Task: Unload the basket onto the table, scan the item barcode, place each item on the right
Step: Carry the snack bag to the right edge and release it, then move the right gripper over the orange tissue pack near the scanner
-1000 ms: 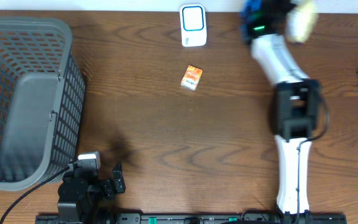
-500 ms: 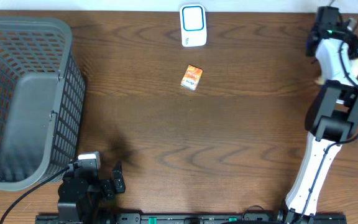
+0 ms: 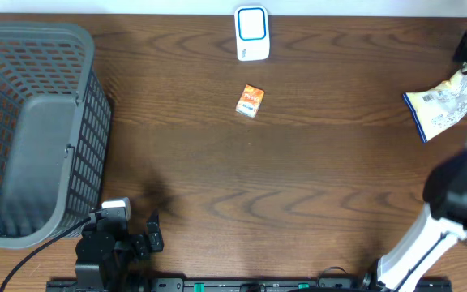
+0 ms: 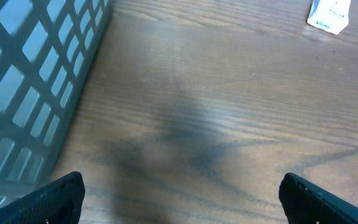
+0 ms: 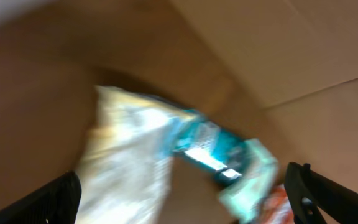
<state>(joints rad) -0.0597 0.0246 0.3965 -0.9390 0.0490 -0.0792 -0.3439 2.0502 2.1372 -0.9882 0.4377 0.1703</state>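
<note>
overhead, the right arm point(image 3: 459, 195) has swung out to the right edge of the frame. a second ago it was up at the top, to the right of the white barcode scanner with a blue ring point(image 3: 250, 32), with the pale crinkly plastic packet point(image 3: 438, 105) pinched in the right jaws. now those jaws are spread: the right wrist view, badly blurred, shows the two tips far apart at the bottom corners. the packet point(image 5: 126, 168) is loose beyond them, beside a teal bottle point(image 5: 213, 152). whether it already rests on the dark wooden surface point(image 3: 298, 178) or is mid-drop i cannot tell.

to me that reads as this packet's pass at the scanner being over and the packet let go at the right of the frame. the small orange cardboard box point(image 3: 250, 101) lies just below the scanner and apart from it, so it looks like the likely next item to scan.

the grey plastic lattice basket point(image 3: 96, 146) fills the left of the overhead frame, and nothing shows inside it. the left arm point(image 3: 112, 243) is at the lower left beside the basket. the left jaws are spread over bare wood in the left wrist view, holding nothing.
</note>
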